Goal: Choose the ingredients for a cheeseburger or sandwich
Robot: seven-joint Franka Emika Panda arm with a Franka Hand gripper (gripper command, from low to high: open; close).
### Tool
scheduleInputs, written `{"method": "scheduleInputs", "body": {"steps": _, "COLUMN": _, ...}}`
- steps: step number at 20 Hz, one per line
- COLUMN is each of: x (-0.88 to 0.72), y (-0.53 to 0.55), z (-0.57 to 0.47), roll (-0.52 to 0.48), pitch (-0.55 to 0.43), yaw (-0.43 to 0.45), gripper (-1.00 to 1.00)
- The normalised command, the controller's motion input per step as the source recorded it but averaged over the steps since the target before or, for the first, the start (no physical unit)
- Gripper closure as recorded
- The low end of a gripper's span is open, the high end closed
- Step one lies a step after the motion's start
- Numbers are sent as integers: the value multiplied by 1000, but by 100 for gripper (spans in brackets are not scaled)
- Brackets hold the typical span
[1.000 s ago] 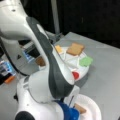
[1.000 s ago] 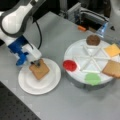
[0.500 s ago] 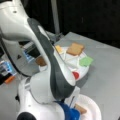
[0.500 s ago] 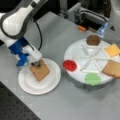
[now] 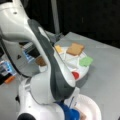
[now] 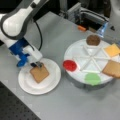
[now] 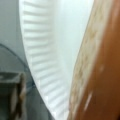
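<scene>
Just under the gripper (image 6: 37, 64), a matt toast-brown bread square (image 6: 39, 73) with a speckled, grainy edge lies on a white paper plate (image 6: 52, 82) with a ribbed rim, while well away the white divided tray (image 6: 77, 56) looks like smooth, slightly glossy plastic on the dull grey table (image 6: 75, 105).

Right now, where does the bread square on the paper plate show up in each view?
Front view: bread square lies on the paper plate, lower left, with the hand at its upper edge.
Front view: only a brown sliver at the bottom edge, on the paper plate, mostly hidden by the arm.
Wrist view: it fills the right side, plate rim to its left.
Shared landmark: the paper plate.
</scene>
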Motion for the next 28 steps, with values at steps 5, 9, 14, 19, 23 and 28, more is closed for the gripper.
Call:
{"method": "scheduleInputs", "body": {"steps": 5, "x": 238, "y": -141, "z": -21, "roll": 208, "pitch": -42, "yaw": 129, "gripper": -100}}
{"method": "scheduleInputs", "body": {"steps": 9, "x": 187, "y": -180, "z": 82, "roll": 153, "pitch": -22, "yaw": 144, "gripper": -100}}
{"method": "scheduleInputs", "body": {"steps": 14, "x": 95, "y": -116, "z": 187, "roll": -190, "pitch": -90, "yaw": 47, "gripper": -100}}
{"method": "scheduleInputs", "body": {"steps": 19, "x": -62, "y": 344, "z": -14, "roll": -717, "pitch": -263, "yaw": -184, "gripper": -100}}
{"method": "scheduleInputs", "body": {"steps": 23, "x": -386, "y": 776, "z": -18, "roll": -871, "pitch": -238, "yaw": -360, "gripper": -100}}
{"method": "scheduleInputs", "body": {"steps": 28, "x": -577, "y": 830, "z": 92, "roll": -792, "pitch": -128, "yaw": -302, "gripper": -100}}
